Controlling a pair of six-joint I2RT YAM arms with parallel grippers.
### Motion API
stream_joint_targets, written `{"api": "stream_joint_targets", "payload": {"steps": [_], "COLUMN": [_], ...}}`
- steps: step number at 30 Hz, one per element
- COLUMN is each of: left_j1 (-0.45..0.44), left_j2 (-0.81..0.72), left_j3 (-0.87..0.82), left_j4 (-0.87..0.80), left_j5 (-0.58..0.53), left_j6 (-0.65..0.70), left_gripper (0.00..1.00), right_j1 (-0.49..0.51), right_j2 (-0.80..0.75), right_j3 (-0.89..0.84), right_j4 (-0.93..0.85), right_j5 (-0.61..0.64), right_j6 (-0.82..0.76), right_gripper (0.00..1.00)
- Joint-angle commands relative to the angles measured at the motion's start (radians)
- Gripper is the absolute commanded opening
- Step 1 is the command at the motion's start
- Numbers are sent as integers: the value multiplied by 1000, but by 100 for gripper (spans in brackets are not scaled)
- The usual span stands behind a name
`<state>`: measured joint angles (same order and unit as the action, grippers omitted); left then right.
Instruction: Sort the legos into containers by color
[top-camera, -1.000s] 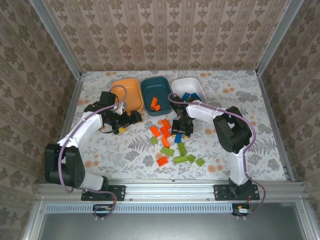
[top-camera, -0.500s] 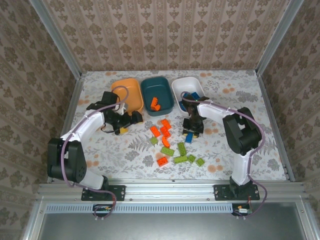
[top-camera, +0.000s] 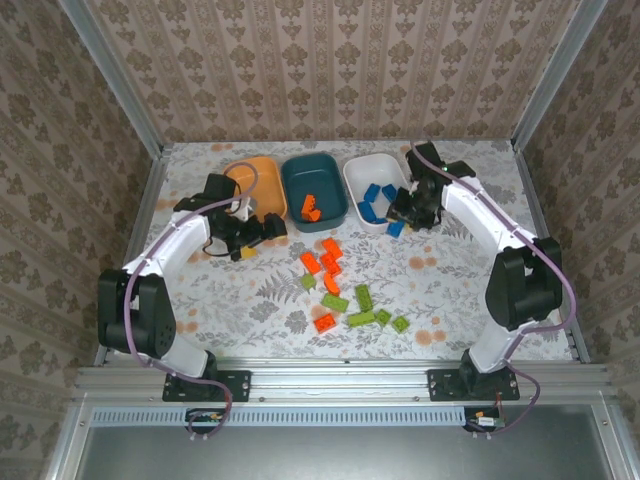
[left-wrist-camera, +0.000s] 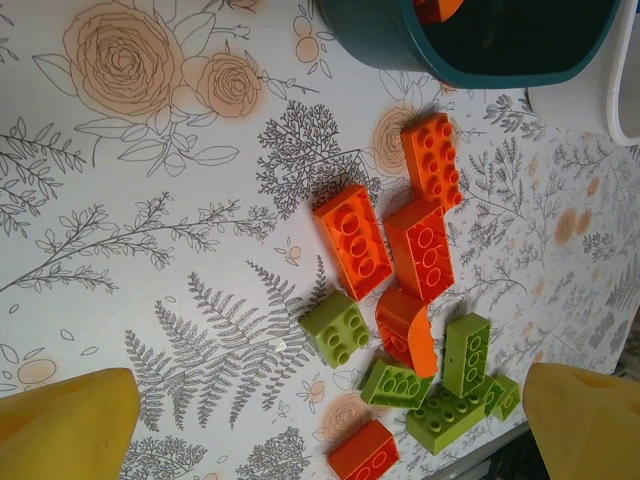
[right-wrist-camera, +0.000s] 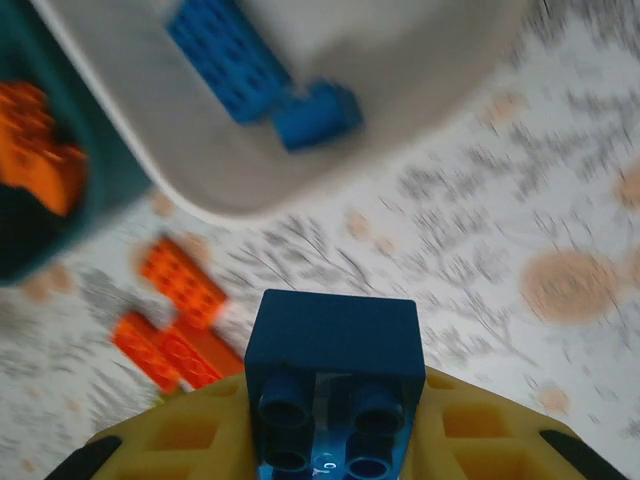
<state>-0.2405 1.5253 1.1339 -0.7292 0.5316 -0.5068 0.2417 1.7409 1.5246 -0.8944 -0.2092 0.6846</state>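
Note:
My right gripper (top-camera: 402, 220) is shut on a dark blue lego (right-wrist-camera: 335, 375), hovering at the near right rim of the white bowl (top-camera: 370, 168). That bowl holds several blue legos (right-wrist-camera: 240, 65). An orange lego (top-camera: 312, 207) lies in the teal bowl (top-camera: 300, 175). The orange bowl (top-camera: 258, 180) stands left of it. Orange legos (left-wrist-camera: 352, 240) and lime green legos (left-wrist-camera: 335, 327) lie loose on the table in front of the bowls. Over the table to the left of the pile, my left gripper (top-camera: 255, 235) is open, its yellow fingertips (left-wrist-camera: 65, 425) wide apart and holding nothing.
The floral tablecloth (top-camera: 230, 300) covers the table. Patterned walls with metal corner posts (top-camera: 115, 80) close in the back and sides. A metal rail (top-camera: 340, 378) runs along the near edge by the arm bases.
My right gripper has carried the blue lego from the pile up and to the right, to the white bowl's rim. The left arm has barely shifted.

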Motion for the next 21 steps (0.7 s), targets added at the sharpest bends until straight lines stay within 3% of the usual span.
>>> {"api": "stream_joint_targets", "payload": {"steps": [1,8,16,21], "left_j1": [4,4,8,9], "left_j2": [1,-48,-102,-105], "left_j3": [37,3,-47,-51], "left_j4": [-56,-72,-68,-67], "left_j5": [-15,-41,-61,-63], "left_j6": [37,36,20,15], "left_gripper": [100,100,100,100], "right_j1": [-10,-16,-31,-35], "right_j2": [115,357,486,511], "right_j3": [123,367,487,520], "right_j4": [-1,-34,-75,-89], "right_j5": [-68,-69,-59,-56], "right_j6": [0,-35,-58,-69], "right_gripper": [31,31,32,49]}}
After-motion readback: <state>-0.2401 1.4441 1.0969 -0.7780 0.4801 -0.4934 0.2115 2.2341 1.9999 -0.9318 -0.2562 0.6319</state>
